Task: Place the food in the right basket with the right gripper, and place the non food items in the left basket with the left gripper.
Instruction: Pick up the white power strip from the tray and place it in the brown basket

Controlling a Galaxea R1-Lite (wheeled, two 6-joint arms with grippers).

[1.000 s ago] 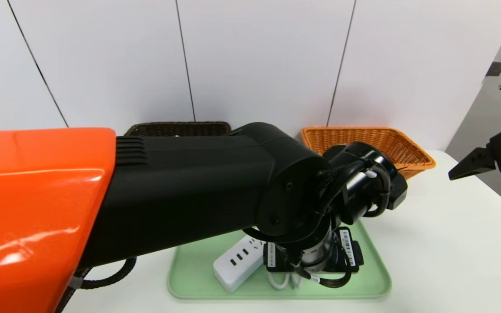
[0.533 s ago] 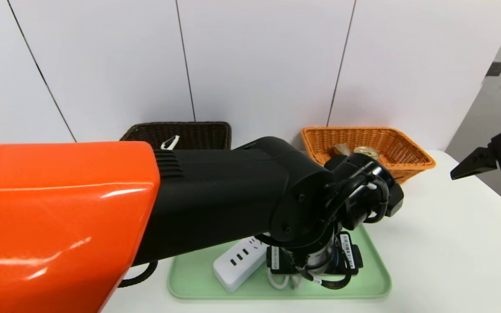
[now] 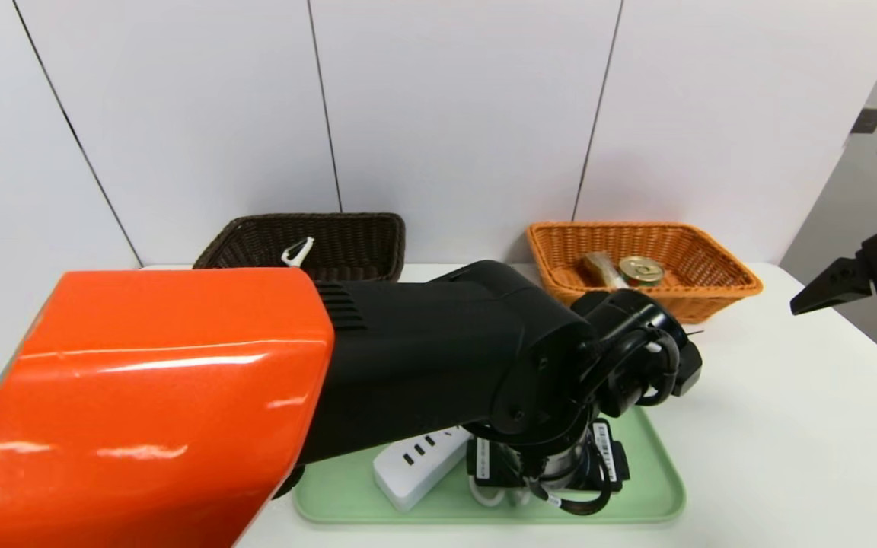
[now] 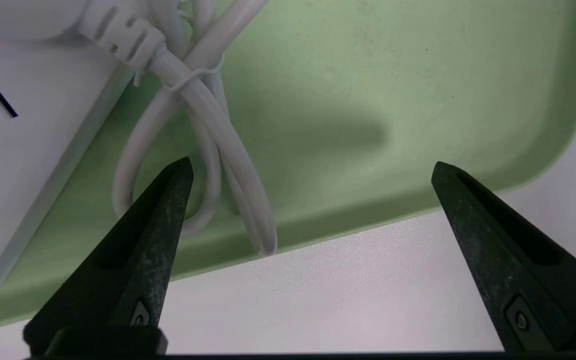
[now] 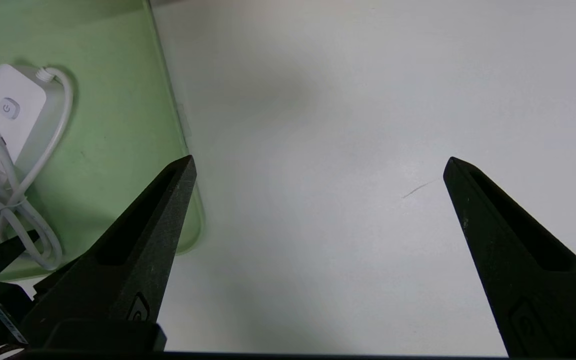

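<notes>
A white power strip [image 3: 416,466] with its bundled white cable [image 4: 208,125] lies on the green tray [image 3: 652,487]. My left gripper [image 4: 312,166] hangs open low over the tray's near edge, empty, one fingertip [image 4: 175,185] over the cable loop. In the head view the left wrist hides its fingers. My right gripper [image 5: 320,161] is open and empty over bare table off the tray's right side. The brown left basket [image 3: 347,232] holds a small white item [image 3: 298,251]. The orange right basket [image 3: 712,266] holds a can [image 3: 641,270] and a wrapped food packet [image 3: 598,266].
The orange and black left arm [image 3: 256,380] fills the left half of the head view and hides part of the tray. Both baskets stand against the white back wall. White table [image 3: 789,426] stretches to the tray's right.
My left arm has sunk lower toward the tray, uncovering both baskets and what lies in them. The right gripper has stayed put.
</notes>
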